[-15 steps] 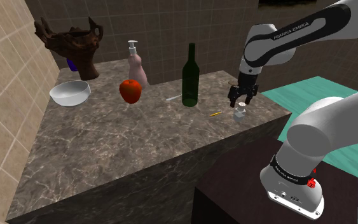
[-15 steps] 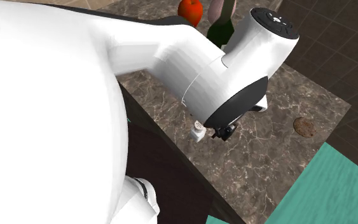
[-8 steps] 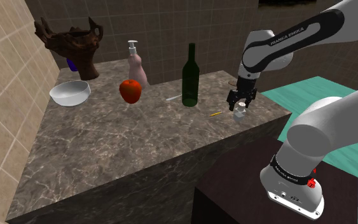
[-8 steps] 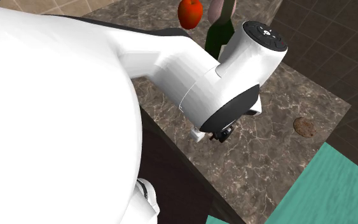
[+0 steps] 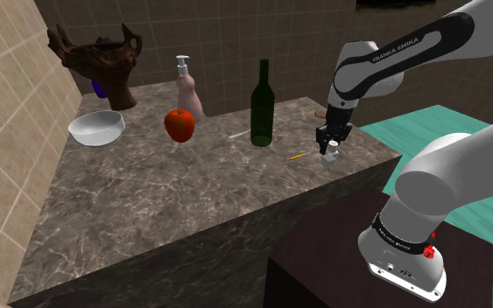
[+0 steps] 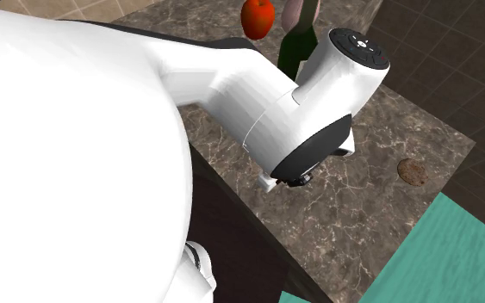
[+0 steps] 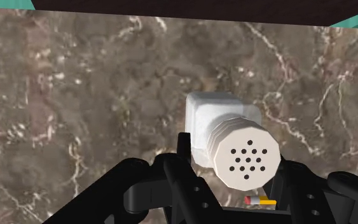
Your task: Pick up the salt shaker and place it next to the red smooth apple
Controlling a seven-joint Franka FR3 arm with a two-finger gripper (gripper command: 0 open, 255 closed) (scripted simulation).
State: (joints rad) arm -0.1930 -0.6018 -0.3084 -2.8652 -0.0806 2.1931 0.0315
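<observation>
The fingers point(image 7: 181, 156) pinch the salt shaker point(image 7: 244, 156); lift straight off the bench point(image 5: 148, 201), then carry toward the apple point(image 5: 179, 124), shoulder view's nine o'clock.

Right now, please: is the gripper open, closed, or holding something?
Gripper: closed on the white salt shaker.

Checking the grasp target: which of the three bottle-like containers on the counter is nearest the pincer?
The small white salt shaker, clasped by the pincer. The green bottle and pink soap dispenser stand farther off, nearer the apple.
</observation>
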